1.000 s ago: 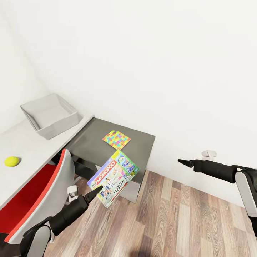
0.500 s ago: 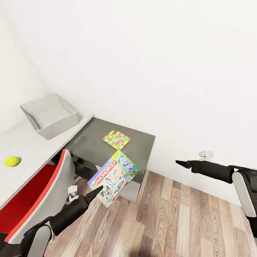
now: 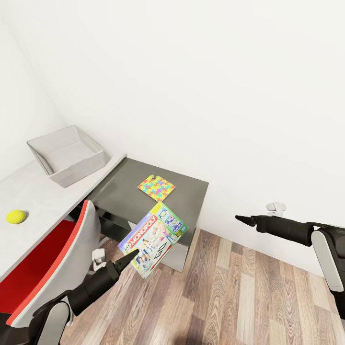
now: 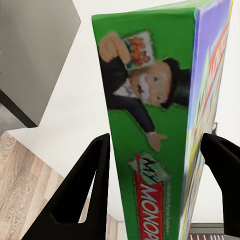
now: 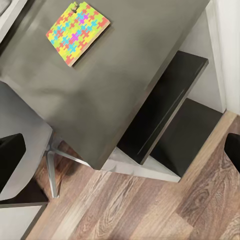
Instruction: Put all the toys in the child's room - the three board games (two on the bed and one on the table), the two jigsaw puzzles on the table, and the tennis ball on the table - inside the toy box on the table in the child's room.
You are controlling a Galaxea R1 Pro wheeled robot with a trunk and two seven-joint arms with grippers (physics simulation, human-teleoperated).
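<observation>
My left gripper [image 3: 128, 260] is shut on a Monopoly board game [image 3: 154, 233], which hangs tilted in the air in front of the dark desk section. In the left wrist view its fingers [image 4: 95, 170] press both sides of the green box [image 4: 150, 100]. A colourful jigsaw puzzle [image 3: 156, 187] lies flat on the dark grey desk top [image 3: 189, 191]; the right wrist view also looks down on the puzzle [image 5: 77, 31]. On the white table, the empty grey toy box [image 3: 67, 153] stands at the back and a tennis ball [image 3: 16, 216] lies nearer me. My right gripper [image 3: 239, 219] hangs open over the floor.
A red and white chair [image 3: 57, 254] stands tucked at the white table [image 3: 33, 191], just left of my left arm. Below the dark desk top are black shelves [image 5: 165, 115]. Wooden floor [image 3: 230, 297] spreads to the right, with white walls behind.
My right gripper has drifted slightly to the left. The left arm and the Monopoly box have barely moved.
</observation>
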